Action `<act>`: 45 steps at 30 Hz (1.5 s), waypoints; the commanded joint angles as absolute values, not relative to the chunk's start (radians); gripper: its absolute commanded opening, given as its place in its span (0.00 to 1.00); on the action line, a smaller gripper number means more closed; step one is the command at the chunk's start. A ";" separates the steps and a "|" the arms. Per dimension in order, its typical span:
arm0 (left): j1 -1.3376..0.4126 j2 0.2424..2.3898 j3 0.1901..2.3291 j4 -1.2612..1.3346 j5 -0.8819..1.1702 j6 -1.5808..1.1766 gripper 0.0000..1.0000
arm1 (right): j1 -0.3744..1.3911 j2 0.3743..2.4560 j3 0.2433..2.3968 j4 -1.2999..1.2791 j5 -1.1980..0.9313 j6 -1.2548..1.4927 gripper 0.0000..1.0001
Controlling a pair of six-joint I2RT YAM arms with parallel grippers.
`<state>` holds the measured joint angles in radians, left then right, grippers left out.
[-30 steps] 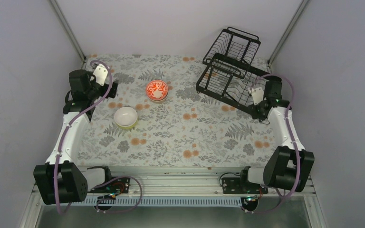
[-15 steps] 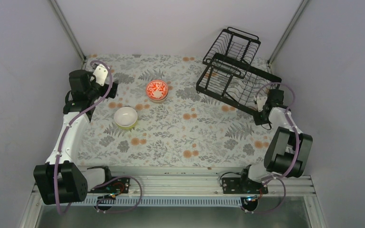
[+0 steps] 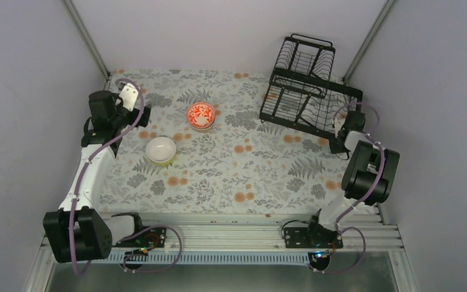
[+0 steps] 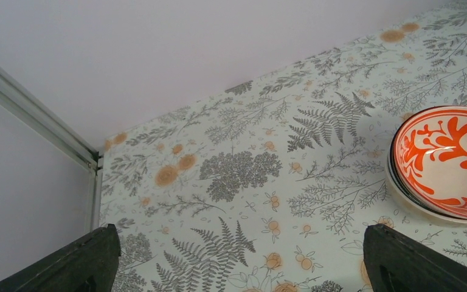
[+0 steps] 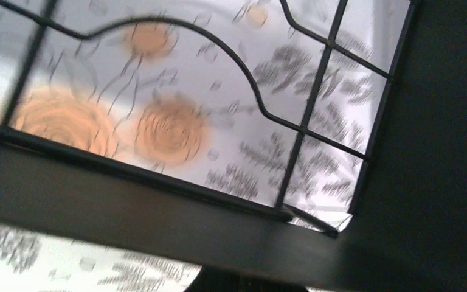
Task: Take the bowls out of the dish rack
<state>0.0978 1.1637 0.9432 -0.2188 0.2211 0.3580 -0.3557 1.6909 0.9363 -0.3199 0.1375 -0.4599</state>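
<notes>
Two stacks overhead: patterned bowl and white bowl, table's 10 o'clock.
Left wrist: left gripper spread wide, empty.
Right wrist: blurred dish rack wires only.
Right gripper: closed.

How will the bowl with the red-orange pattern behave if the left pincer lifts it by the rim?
The red-orange bowl looks rigid and glossy, so its rim may slip. It sits nested in a lower bowl, which might lift along or shift. It seems ceramic, so probably fragile if dropped.
</notes>
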 commanded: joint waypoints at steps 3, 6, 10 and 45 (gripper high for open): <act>0.095 1.148 0.924 -0.204 0.221 0.357 0.99 | -0.364 1.795 1.116 -0.171 0.166 -0.419 0.03; 0.095 1.146 0.921 -0.202 0.214 0.357 0.99 | -0.364 1.860 1.221 -0.203 0.154 -0.412 0.03; 0.095 1.144 0.913 -0.200 0.206 0.362 0.99 | -0.364 1.937 1.325 -0.232 0.153 -0.416 0.03; 0.095 1.159 1.026 -0.295 0.349 0.306 1.00 | -0.368 1.024 1.149 -0.688 -0.615 -0.432 1.00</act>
